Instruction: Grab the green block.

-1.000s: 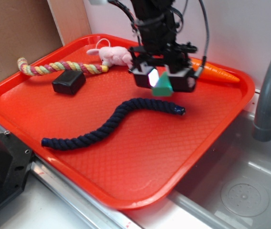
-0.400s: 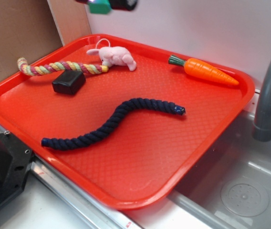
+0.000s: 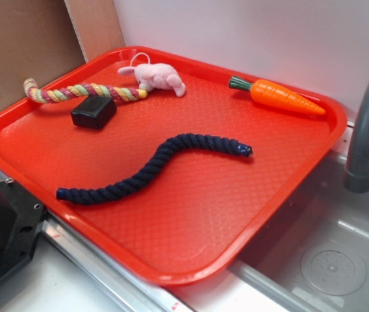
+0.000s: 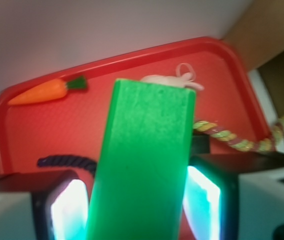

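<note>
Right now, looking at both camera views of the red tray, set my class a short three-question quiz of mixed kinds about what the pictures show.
1. True or false: in the wrist view the gripper is shut on the solid green rectangular block.
2. Multiple choice: in the exterior view, the glossy black block lies nearest to A) the orange plastic carrot, B) the multicoloured braided rope, C) the grey faucet.
3. Fill in: the dark navy rope lies on the red plastic ____.

Key: 1 true; 2 B; 3 tray.
</note>
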You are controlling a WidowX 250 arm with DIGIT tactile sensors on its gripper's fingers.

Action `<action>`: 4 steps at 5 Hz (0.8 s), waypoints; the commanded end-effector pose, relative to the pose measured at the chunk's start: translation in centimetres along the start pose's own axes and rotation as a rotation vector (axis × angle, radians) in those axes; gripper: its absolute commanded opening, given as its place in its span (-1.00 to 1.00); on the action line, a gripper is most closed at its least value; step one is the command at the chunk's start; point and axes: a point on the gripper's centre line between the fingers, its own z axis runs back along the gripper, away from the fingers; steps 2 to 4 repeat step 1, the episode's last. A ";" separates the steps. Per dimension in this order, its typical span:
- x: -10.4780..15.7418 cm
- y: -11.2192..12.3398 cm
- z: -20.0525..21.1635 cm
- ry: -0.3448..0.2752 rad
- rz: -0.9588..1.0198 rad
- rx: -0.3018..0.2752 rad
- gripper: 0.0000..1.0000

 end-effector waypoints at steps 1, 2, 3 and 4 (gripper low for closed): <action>1.8 -0.4 0.7 -0.023 -0.022 -0.021 -1.00; 1.8 -0.4 0.7 -0.023 -0.022 -0.021 -1.00; 1.8 -0.4 0.7 -0.023 -0.022 -0.021 -1.00; 1.8 -0.4 0.7 -0.023 -0.022 -0.021 -1.00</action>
